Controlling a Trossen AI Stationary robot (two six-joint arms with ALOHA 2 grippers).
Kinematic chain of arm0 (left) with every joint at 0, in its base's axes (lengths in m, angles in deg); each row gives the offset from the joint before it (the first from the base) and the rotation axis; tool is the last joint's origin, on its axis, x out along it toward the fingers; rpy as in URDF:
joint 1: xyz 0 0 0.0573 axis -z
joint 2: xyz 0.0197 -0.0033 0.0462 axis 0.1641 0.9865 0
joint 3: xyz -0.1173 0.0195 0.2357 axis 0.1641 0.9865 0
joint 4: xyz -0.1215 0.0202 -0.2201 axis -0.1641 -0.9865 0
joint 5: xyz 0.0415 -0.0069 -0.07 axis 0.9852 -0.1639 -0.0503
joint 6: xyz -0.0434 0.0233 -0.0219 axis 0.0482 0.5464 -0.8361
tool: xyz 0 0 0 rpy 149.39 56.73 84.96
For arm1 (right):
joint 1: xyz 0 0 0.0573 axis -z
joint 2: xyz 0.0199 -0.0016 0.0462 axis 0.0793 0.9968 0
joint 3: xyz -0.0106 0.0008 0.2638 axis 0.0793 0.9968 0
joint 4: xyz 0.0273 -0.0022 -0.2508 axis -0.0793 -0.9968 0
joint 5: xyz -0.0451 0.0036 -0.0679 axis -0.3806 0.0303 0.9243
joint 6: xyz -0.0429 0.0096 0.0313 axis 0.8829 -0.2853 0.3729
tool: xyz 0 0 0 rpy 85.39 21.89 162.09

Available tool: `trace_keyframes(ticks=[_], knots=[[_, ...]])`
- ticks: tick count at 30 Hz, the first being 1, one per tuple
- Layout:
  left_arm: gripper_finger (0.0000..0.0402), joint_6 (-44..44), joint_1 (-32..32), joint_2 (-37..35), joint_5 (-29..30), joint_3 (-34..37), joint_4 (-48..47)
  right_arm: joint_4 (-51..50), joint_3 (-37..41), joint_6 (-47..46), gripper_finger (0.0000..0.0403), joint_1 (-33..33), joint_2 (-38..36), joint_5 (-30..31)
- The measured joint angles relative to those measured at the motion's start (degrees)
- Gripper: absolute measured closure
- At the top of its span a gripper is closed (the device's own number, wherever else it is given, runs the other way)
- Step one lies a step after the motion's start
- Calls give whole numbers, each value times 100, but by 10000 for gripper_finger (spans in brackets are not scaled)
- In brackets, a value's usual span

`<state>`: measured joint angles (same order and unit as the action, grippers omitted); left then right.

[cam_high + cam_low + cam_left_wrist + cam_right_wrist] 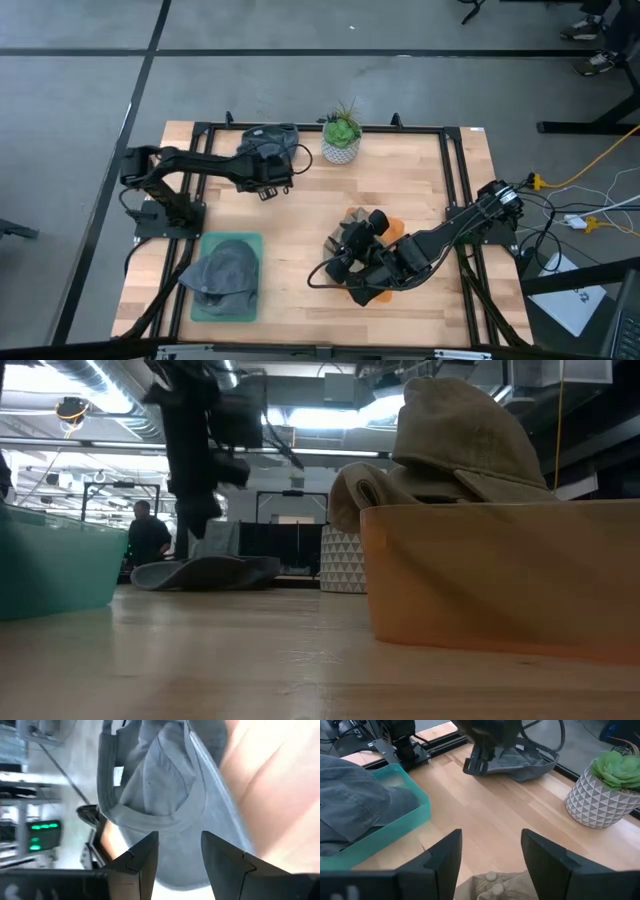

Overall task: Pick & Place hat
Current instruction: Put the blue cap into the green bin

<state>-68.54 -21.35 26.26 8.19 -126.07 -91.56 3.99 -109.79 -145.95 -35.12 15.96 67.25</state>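
- Left pincer point(272, 188) hangs spread over the grey hat point(268, 139) at twelve o'clock, lined up to grab.
- Right pincer point(340, 262) released above the orange bin point(500, 575), tan hat point(455, 445) dropped inside.

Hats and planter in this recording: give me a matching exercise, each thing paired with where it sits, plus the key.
Things:
1. grey hat
2. tan hat
3. blue-grey hat
4. succulent planter

Places:
A. lying on the bare wood at the table's far edge, below the left gripper
B. in the orange bin, under the right gripper
C. in the teal tray
D. standing on the wood at the far edge, near the middle

Pairs: 1-A, 2-B, 3-C, 4-D
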Motion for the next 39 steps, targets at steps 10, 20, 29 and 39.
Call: trace_keyframes(ticks=[10, 20, 29, 39], knots=[[258, -286, 530, -1037, -490, 599, 270, -441, 0, 2, 198, 28, 27, -4], [244, -629, 554, -1079, -723, 1300, 1164, -1593, -1, -432, 198, -104, 439, -345], [186, -866, 475, -1056, -637, 1296, 1918, -1759, -1, -468, 198, -127, 732, -332], [157, -894, -20, -568, -488, 1294, 2145, -1665, 1, -510, 198, -127, 774, -197]])
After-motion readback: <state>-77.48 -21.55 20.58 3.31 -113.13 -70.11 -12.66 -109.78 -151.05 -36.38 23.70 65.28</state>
